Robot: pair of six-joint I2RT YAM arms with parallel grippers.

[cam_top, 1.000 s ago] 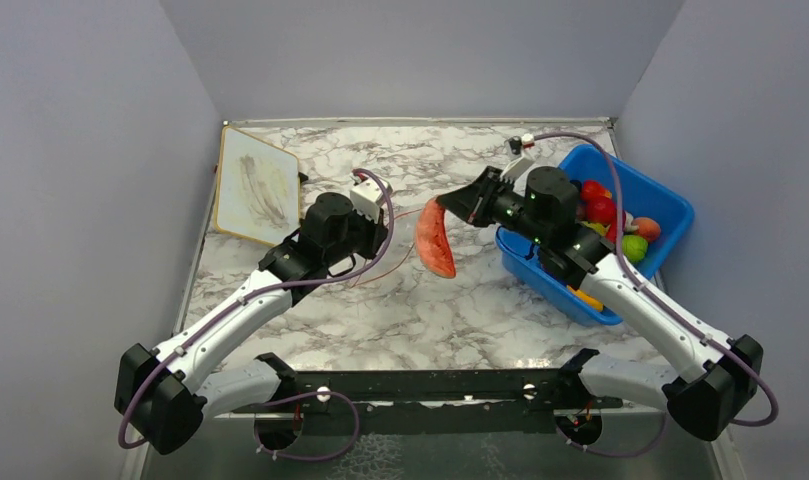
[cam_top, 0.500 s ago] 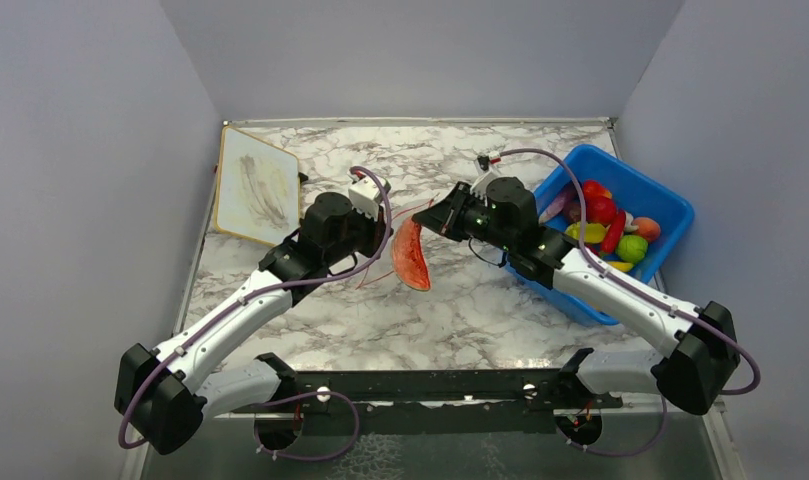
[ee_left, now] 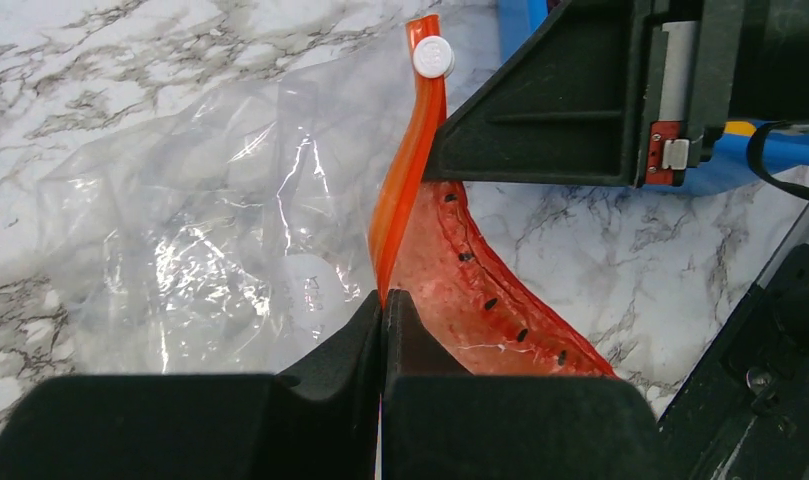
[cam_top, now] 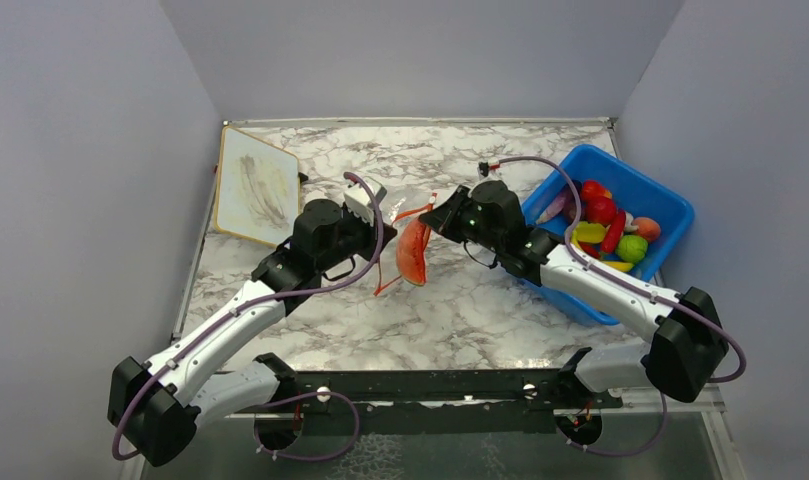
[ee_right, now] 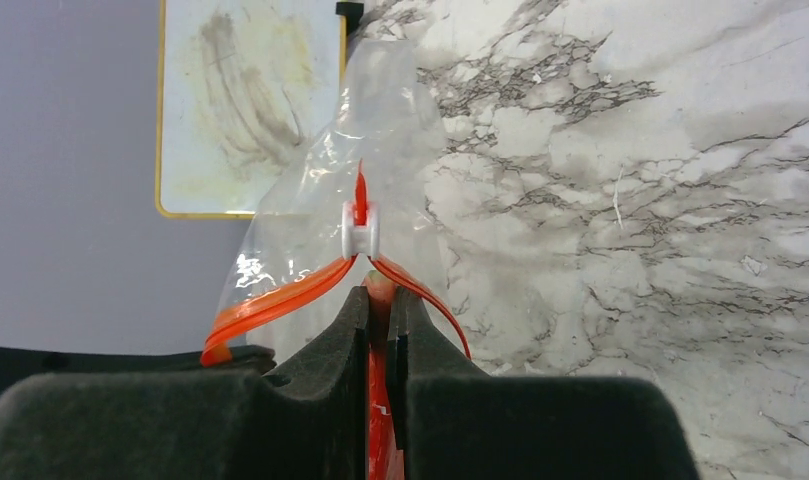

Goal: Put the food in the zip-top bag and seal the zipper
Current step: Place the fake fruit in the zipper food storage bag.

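Leaning inward, left pincer (ee_left: 383,300) pinching zipper (ee_left: 405,190), right pincer (ee_right: 378,296) clamping slice (ee_left: 465,300)

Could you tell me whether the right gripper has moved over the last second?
Yes. The right gripper, shut on the watermelon slice, has travelled left, away from the blue bin and toward the whiteboard.

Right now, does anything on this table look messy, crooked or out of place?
Only small things. The whiteboard lies crooked at the table's far left corner, and its face is smeared with grey smudges. The blue bin also sits at an angle to the table's edge. Nothing looks spilled or broken.
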